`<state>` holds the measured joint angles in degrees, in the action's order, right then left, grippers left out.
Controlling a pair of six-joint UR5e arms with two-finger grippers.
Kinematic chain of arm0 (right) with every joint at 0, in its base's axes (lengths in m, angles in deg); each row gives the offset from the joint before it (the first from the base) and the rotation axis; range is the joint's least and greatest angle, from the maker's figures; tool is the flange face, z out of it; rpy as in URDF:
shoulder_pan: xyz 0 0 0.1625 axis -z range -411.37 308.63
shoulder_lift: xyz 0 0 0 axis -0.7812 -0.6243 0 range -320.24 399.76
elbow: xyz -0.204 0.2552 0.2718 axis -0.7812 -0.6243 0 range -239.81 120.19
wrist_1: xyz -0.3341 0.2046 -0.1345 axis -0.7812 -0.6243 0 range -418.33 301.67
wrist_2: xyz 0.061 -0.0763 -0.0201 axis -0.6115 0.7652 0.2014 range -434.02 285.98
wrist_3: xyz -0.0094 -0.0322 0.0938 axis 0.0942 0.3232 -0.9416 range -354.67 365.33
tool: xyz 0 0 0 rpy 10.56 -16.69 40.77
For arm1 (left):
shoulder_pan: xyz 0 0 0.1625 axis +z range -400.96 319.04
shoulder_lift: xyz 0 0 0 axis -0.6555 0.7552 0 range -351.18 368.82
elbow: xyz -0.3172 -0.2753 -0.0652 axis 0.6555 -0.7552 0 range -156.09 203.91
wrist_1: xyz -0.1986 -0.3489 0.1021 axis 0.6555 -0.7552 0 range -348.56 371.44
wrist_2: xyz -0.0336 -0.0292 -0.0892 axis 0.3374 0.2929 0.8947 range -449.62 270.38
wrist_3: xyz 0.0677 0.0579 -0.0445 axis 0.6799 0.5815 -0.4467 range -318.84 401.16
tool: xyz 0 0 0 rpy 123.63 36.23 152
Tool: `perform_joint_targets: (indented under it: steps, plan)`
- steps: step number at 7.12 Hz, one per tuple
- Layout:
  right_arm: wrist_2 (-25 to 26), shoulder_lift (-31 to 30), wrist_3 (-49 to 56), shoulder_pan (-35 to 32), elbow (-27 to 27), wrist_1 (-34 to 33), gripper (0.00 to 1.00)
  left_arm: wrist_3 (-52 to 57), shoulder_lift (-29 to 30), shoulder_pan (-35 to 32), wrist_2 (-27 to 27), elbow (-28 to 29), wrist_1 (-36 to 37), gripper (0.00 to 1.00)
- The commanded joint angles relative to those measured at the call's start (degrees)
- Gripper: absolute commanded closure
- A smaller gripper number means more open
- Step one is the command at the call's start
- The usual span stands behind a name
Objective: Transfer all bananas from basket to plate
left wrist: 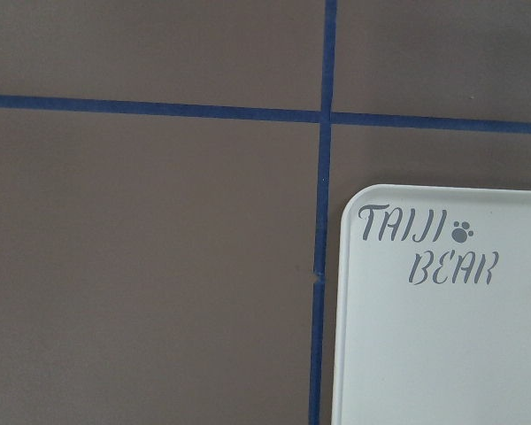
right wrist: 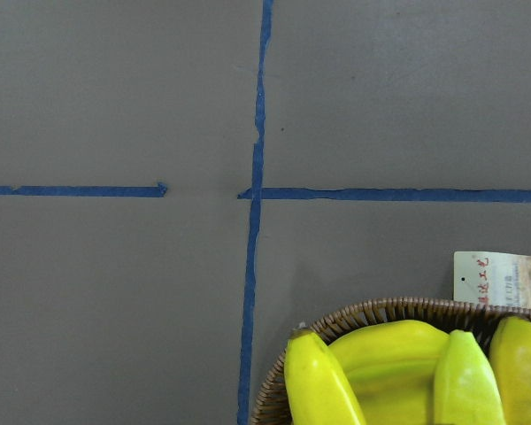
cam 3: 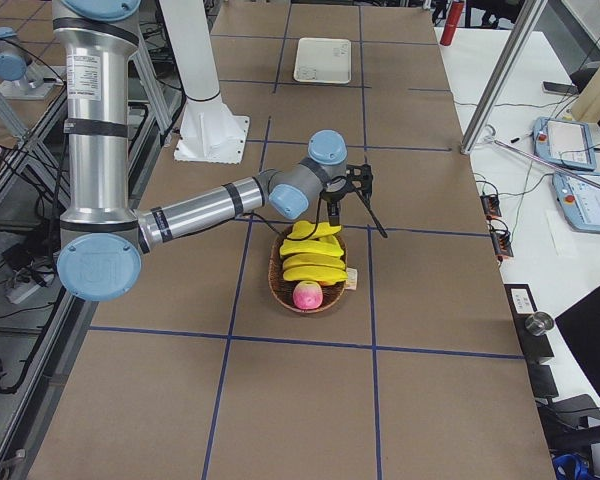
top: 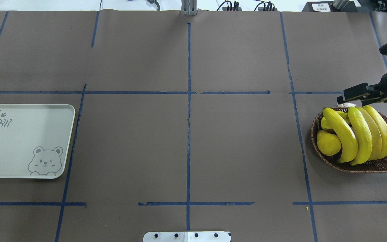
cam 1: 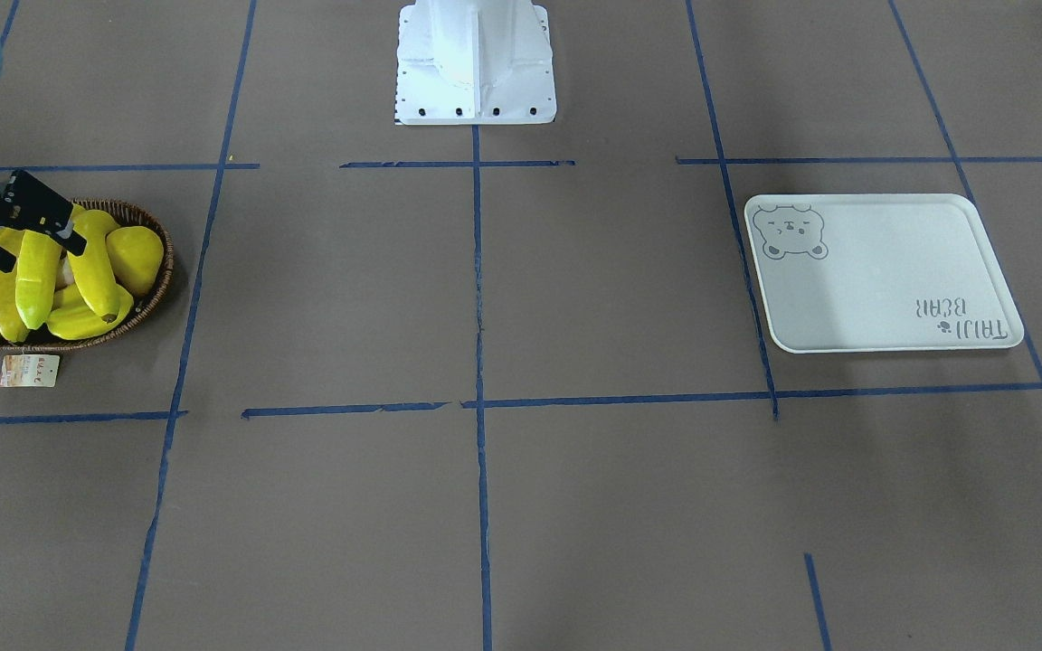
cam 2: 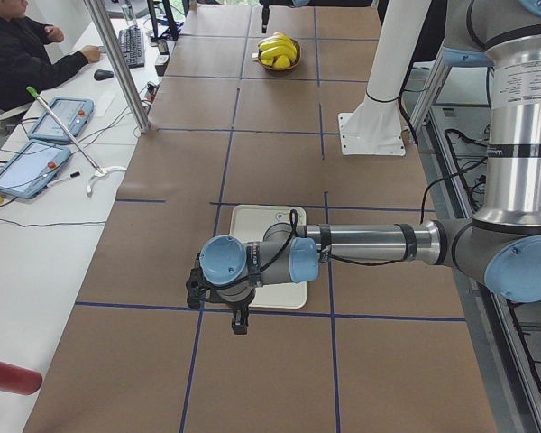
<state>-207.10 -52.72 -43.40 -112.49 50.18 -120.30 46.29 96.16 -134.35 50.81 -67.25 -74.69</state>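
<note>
- From overhead, the smooth, curved bananas lie at 6 o'clock from the right claw. Their long axes run 12 to 6 in the woven basket.
- The right claw is spread wide and empty, on the nearer arm.
- The left claw is by the flat white plate; it is spread wide.

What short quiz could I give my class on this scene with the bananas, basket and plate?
1. True or false: the plate holds no bananas yet.
2. Which gripper is at the basket? A the left gripper; B the right gripper.
3. Fill in: the right gripper's jaws stand ____.
Key: 1 true; 2 B; 3 open.
</note>
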Motion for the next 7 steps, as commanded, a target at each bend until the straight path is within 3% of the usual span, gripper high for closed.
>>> perform_joint_targets:
  steps: [1, 3, 4, 7]
  plan:
    - [1.0, -1.0, 0.1, 3.2, 0.0, 0.7, 0.00, 0.0, -0.1, 0.0, -0.1, 0.6, -1.9, 0.00]
    - [3.4, -1.1, 0.7, 5.9, 0.1, 0.7, 0.19, 0.0, -0.2, 0.0, 0.0, 0.7, -2.1, 0.00]
    - [3.4, -1.4, 2.8, 6.6, 0.1, 0.6, 0.24, 0.1, -0.2, 0.0, 0.0, 0.7, -2.1, 0.00]
    - [3.4, -3.9, 12.7, 6.5, -0.2, 0.4, 0.24, 0.1, -0.6, 0.0, 0.0, 0.8, -2.1, 0.00]
